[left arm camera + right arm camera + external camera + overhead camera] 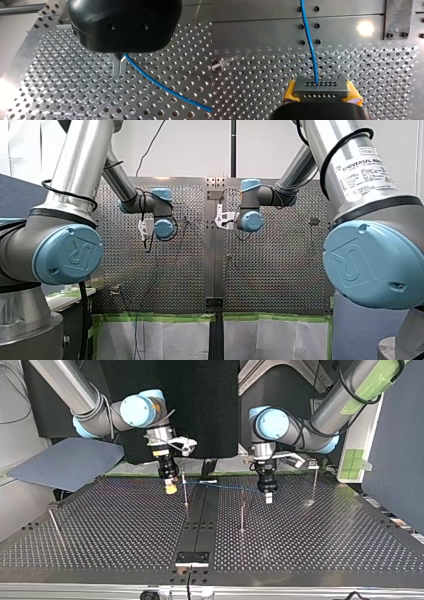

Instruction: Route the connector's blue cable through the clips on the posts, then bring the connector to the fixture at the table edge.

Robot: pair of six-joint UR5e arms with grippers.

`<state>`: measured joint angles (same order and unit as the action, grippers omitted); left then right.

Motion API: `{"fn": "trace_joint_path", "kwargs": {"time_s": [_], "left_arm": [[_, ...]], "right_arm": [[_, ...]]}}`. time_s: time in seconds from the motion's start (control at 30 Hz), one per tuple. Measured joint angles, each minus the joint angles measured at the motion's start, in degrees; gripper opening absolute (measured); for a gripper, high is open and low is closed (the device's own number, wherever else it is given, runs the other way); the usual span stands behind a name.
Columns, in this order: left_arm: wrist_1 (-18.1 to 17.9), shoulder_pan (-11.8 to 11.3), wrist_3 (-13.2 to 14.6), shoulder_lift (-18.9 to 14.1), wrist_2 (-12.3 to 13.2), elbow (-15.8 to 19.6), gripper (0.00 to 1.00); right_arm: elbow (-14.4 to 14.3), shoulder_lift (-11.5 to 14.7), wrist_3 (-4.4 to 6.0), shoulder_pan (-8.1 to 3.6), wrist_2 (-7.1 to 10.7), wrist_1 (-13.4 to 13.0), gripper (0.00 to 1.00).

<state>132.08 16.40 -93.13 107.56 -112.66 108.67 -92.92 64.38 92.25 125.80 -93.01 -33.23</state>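
**Cable strung between both pincers, posts close by**

My right pincer (171, 486) is pinching the connector (320, 88) between its yellow pads (290, 91), low over the table (325, 545) on the far side in the top view. The blue cable (160, 86) leaves the connector's face straight ahead of that pincer. My left pincer (119, 67) has its metal fingers pressed together. The cable comes out right at their root, so I judge it is nipping the cable, though the pincer body hides the contact itself.

In the top view the cable's long axis runs almost level, from the connector at the view's left to my left pincer at the view's right. One post (185, 489) stands just beside the connector, right on the cable's run. A second post (242, 512) stands nearer the camera, between the two pincers. I cannot tell whether the cable sits in any clip.

I judge the coming move turns on how that line lies against the two posts. My left arm is nearer the second post. The fixture (191, 558) sits at the near table edge, well apart from the connector, with open perforated plate on the way there.
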Motion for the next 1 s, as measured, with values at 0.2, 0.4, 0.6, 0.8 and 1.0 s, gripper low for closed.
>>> {"fn": "trace_joint_path", "kwargs": {"time_s": [0.2,0.4,0.6,0.8,1.0], "left_arm": [[-0.09,-0.53,-0.23,0.18,0.27,-0.34,0.0],[-0.01,-0.99,-0.54,0.28,1.38,-1.67,0.0],[0.31,-1.09,-1.2,0.7,2.27,-3.27,0.0],[0.59,-1.14,-2.38,2.55,3.62,-4.35,0.0],[0.17,-1.82,-3.49,2.84,3.84,-4.68,0.0]], "right_arm": [[-0.01,0.0,-0.05,-0.3,-0.01,0.13,0.0],[0.02,-0.04,0.0,-0.65,0.0,-0.19,0.0],[0.22,-0.06,0.03,-1.35,0.28,-0.35,0.0],[0.48,-0.1,0.04,-2.2,0.96,-0.19,0.0],[0.52,-0.1,0.03,-3.21,1.53,-0.38,0.0]]}}
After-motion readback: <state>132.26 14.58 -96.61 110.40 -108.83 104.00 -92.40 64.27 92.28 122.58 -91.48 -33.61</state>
